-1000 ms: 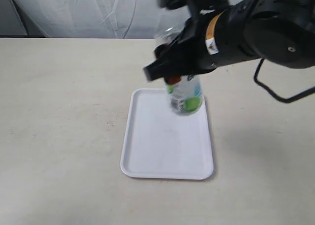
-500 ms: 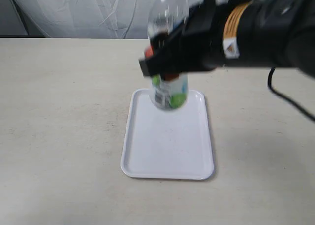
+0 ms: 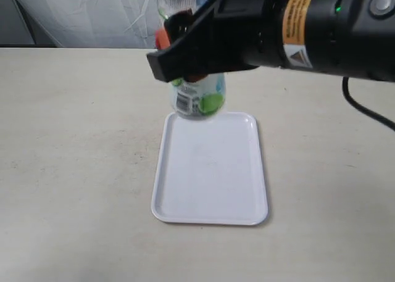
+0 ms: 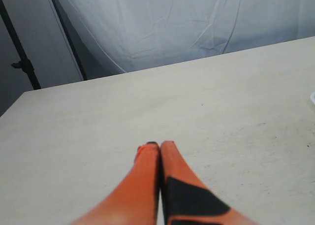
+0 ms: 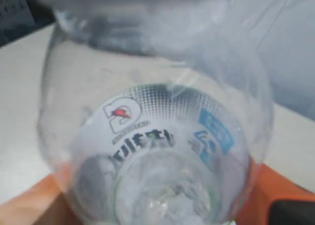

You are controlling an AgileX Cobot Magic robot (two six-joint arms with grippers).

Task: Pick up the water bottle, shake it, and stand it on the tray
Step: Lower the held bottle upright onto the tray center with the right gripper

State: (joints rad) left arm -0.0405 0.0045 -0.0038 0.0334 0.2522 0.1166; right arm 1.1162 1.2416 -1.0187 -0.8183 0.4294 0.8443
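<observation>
Our right tool [image 3: 179,58] grips the water bottle [image 3: 199,100] around its middle. We hold it roughly upright in the air over the far end of the tray [image 3: 210,177], which lies flat on the counter [image 3: 74,140]. Our left tool [image 4: 158,153] hovers above the counter, its orange fingers [image 4: 147,176] pressed together.

- Exterior view: bright, even, diffuse light. The desk [image 3: 74,140] shows only a faint soft shadow along the tray [image 3: 210,171] near rim.
- Water bottle [image 3: 197,102] and arm [image 3: 296,29] close to the lens are slightly smeared.
- Left wrist view: left hand [image 4: 159,145] is soft, the far desk sharper.
- Right wrist view: the bottle is heavily blurred, with pale glare on the plastic.
</observation>
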